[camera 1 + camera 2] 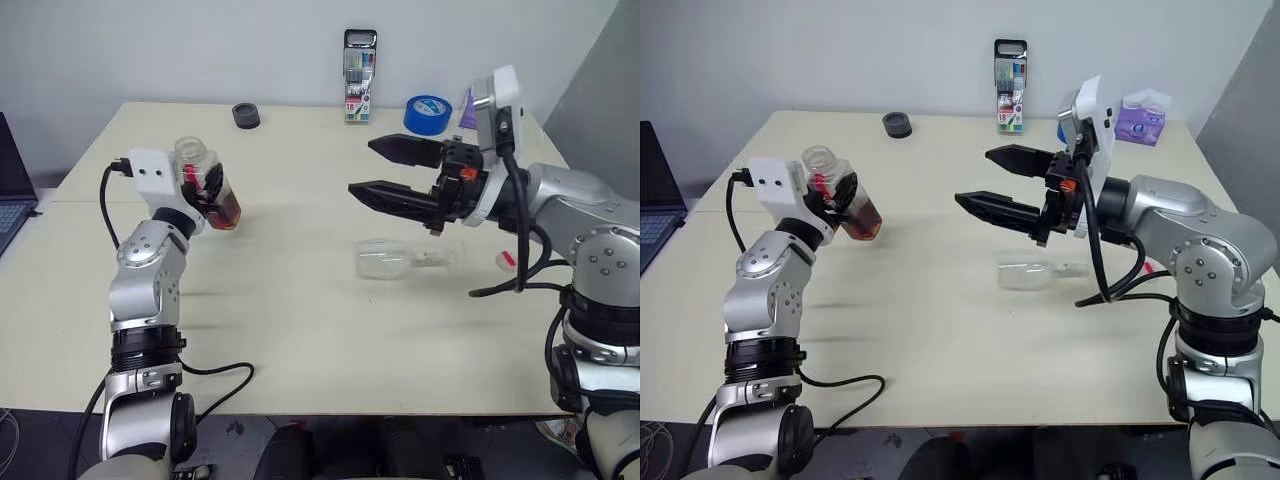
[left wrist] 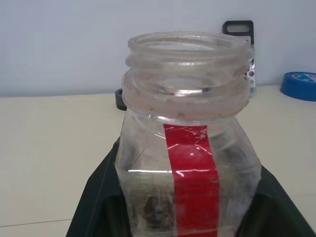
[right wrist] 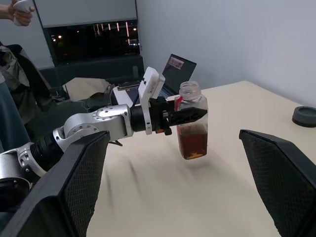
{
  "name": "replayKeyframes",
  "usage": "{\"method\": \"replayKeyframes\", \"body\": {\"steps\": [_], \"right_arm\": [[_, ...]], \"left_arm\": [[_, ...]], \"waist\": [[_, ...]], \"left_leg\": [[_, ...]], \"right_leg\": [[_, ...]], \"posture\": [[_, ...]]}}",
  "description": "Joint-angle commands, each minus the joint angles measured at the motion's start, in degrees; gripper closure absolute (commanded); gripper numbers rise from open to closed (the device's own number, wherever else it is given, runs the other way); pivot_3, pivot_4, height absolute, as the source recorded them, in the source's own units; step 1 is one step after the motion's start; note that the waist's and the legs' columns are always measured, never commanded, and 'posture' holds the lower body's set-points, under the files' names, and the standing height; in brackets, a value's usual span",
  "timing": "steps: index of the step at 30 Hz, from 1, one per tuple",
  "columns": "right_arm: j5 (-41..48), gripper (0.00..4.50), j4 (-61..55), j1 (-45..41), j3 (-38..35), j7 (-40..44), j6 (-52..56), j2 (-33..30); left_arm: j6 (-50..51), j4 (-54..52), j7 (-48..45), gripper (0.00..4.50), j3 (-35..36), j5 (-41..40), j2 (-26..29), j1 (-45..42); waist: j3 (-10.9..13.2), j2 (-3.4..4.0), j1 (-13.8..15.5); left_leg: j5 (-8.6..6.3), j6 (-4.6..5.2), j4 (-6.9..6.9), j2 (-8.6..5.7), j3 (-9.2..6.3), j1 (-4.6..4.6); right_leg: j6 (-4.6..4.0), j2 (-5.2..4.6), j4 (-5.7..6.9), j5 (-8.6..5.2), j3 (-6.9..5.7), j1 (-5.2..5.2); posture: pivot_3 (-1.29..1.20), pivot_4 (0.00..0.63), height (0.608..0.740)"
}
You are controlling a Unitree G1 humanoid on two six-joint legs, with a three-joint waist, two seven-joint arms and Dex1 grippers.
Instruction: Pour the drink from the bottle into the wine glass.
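Clear plastic, squarish and ribbed at the threaded neck, the bottle (image 1: 207, 190) sits clamped between the black fingers of the left gripper (image 1: 212, 192), held up off the table (image 1: 300, 330) roughly upright with its mouth open and no cap on it. Dark red-brown drink (image 3: 193, 143) fills only the lower part of the bottle, below the fingers, and a red label strip (image 2: 190, 168) runs down the wall facing the wrist. Across from it, the right gripper (image 1: 383, 168) hangs above the table with its two long black fingers spread wide apart and nothing between them, pointing toward the bottle. Just below and slightly behind those open fingers, the wine glass (image 1: 400, 259) lies on its side on the tabletop, its rounded bowl toward the bottle and its thin stem and foot trailing back under the right wrist; it looks colourless and, as far as I can tell, empty. So, by my reckoning, the bottle is opened and lifted, but the pouring is not yet begun: the glass would have to be stood upright first, then the bottle brought over and tipped. The table is smooth, matt and pale cream.
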Motion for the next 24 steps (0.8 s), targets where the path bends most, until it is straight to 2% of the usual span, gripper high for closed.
{"method": "replayKeyframes", "body": {"steps": [1,9,18,24], "right_arm": [[-0.42,0.02,-1.44,0.70,0.00,0.51,-2.33,-0.12],[-1.45,0.02,-2.09,2.12,0.94,-0.12,-3.91,0.04],[-1.37,0.02,-1.94,2.07,1.12,-0.83,-4.22,-0.07],[-1.44,0.00,-1.74,1.86,1.42,-1.42,-4.49,0.25]], "left_arm": [[-3.72,1.66,-2.29,2.68,1.56,-1.26,0.67,0.23],[-8.13,7.46,-4.70,2.68,1.59,-1.61,0.65,0.91],[-8.67,8.86,-4.33,2.68,0.77,-0.76,0.42,1.50],[-8.13,9.71,-3.62,0.80,0.00,0.68,1.03,1.40]], "waist": [[0.00,0.00,-0.04],[-0.01,-0.02,-0.04],[-0.01,-0.02,-0.05],[-0.02,-0.02,-0.07]], "left_leg": [[0.00,0.00,0.00,0.00,0.00,0.00],[-0.01,0.02,0.00,0.00,-0.03,-0.01],[-0.03,0.06,0.00,0.00,-0.02,0.01],[-0.03,0.06,0.00,0.00,-0.02,0.02]], "right_leg": [[0.00,0.00,0.00,0.00,-0.01,0.00],[0.00,0.00,0.00,0.00,-0.04,0.00],[0.00,-0.01,0.01,0.00,-0.03,0.00],[0.00,-0.01,0.02,0.00,-0.02,0.00]], "posture": [[0.00,0.150,0.740],[0.00,0.150,0.740],[0.00,0.150,0.740],[0.00,0.150,0.740]]}}
